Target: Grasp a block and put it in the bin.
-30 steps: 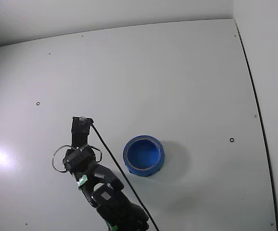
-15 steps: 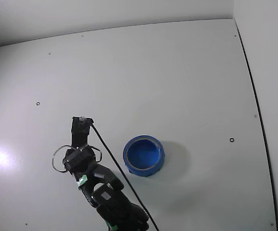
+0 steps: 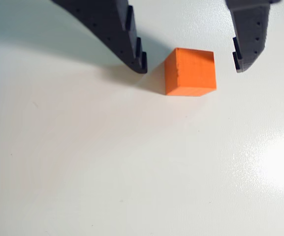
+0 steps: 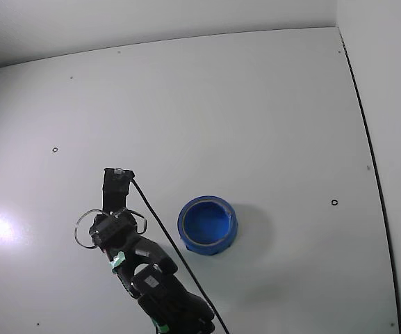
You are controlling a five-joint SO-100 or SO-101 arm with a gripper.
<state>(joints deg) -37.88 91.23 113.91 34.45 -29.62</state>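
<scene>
In the wrist view a small orange block (image 3: 190,72) with plain faces sits on the white table. My gripper (image 3: 189,68) is open. Its two black fingers stand on either side of the block, and neither touches it. The left finger (image 3: 127,39) is a little closer to the block than the right finger (image 3: 247,37). In the fixed view the black arm (image 4: 120,233) reaches up from the bottom edge and hides the block. The round blue bin (image 4: 208,200) stands on the table just to the right of the arm, with nothing visible inside it.
The white table (image 4: 242,104) stretches wide behind and to the right of the bin. A black cable (image 4: 160,229) runs along the arm between it and the bin. A dark seam (image 4: 367,146) marks the table's right edge.
</scene>
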